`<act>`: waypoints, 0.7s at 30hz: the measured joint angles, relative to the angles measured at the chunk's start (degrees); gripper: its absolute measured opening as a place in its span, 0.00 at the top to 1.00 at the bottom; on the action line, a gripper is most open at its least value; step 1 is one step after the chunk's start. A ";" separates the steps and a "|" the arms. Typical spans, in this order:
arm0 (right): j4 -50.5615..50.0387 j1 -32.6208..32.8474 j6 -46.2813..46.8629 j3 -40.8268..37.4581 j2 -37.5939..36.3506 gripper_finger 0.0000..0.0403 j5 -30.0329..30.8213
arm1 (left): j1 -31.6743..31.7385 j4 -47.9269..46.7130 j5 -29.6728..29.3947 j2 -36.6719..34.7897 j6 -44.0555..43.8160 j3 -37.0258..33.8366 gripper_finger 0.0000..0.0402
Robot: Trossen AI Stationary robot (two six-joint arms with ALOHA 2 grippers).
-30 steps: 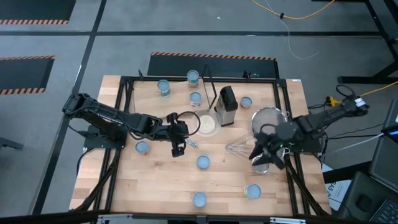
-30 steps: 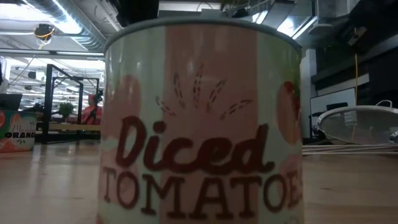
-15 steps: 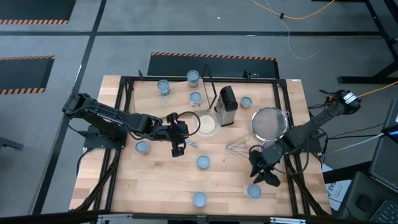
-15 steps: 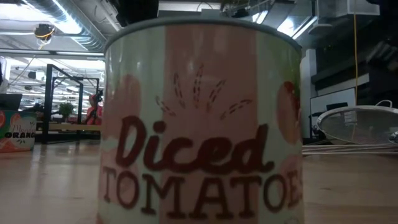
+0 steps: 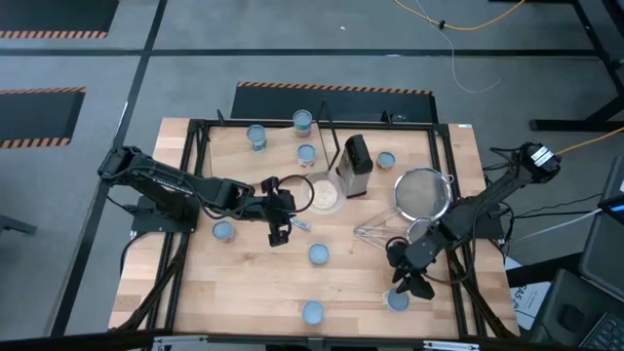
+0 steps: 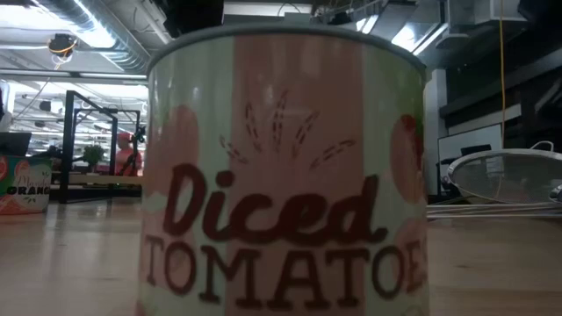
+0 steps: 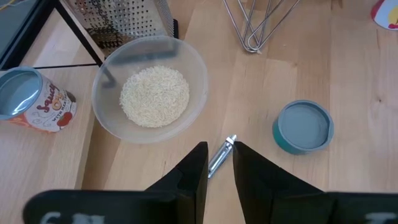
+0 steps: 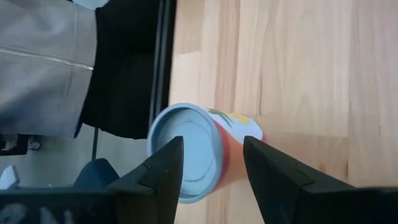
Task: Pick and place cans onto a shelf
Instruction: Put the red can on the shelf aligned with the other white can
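Note:
Several cans with pale blue tops stand about the table: three at the far left [image 5: 302,121], one [image 5: 319,253] in the middle, two [image 5: 312,312] at the near edge. My right gripper [image 5: 408,283] is open above the near-right can [image 5: 397,300]. In the right wrist view its fingers [image 8: 211,171] hang above that can [image 8: 186,152], apart from it. My left gripper [image 5: 280,231] is open by a narrow gap over a small metal tool [image 7: 221,155]. A labelled can [image 7: 31,102] stands on a paler board, the shelf [image 7: 37,155]. A "Diced Tomatoes" can [image 6: 285,167] fills the low view.
A bowl of rice [image 5: 325,195], a grater [image 5: 356,166], a round strainer [image 5: 421,190] and a whisk [image 5: 375,234] lie mid-table. A black frame [image 5: 195,175] borders the table. A person's trousers [image 8: 43,74] show beyond the table's edge next to the near-right can.
My right gripper has gone toward the table's near edge, from beside the strainer down to the near-right can, and now stands over it.

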 joint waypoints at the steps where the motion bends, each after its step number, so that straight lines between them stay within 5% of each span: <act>1: -0.10 0.01 -0.17 0.00 0.38 0.57 0.04 | 0.00 -0.02 0.02 0.00 0.00 0.00 0.83; 15: 0.30 0.00 -0.69 0.09 5.58 0.58 -1.78 | 0.00 -0.02 0.08 0.00 0.00 0.00 0.83; 21: 0.50 0.00 -0.71 0.17 5.74 0.73 -2.56 | 0.00 -0.02 0.08 0.00 0.00 0.00 0.83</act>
